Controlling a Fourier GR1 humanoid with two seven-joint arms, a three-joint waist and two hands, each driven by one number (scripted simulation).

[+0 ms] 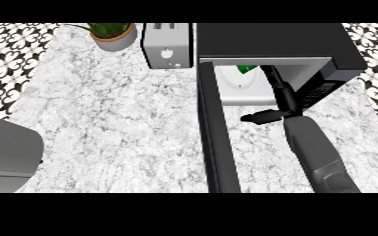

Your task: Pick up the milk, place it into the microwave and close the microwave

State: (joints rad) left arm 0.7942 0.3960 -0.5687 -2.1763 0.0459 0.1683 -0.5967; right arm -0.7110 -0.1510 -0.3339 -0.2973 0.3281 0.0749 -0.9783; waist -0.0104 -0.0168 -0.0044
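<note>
The microwave (273,40) stands at the back right. Its door (218,140) is swung wide open toward me and shows as a dark strip edge-on. Inside, on the white turntable (238,84), only a green corner of the milk (246,69) shows under the roof edge. My right hand (283,97) reaches into the cavity with its fingers straight, their tips just right of the milk, and its thumb (256,116) sticks out to the left. I cannot tell whether the tips touch the milk. My left hand is out of sight; a grey object (16,155) shows at the lower left.
A silver toaster (167,45) stands just left of the microwave. A potted plant (113,34) sits at the back left. The marble counter (118,125) spreads out left of the open door.
</note>
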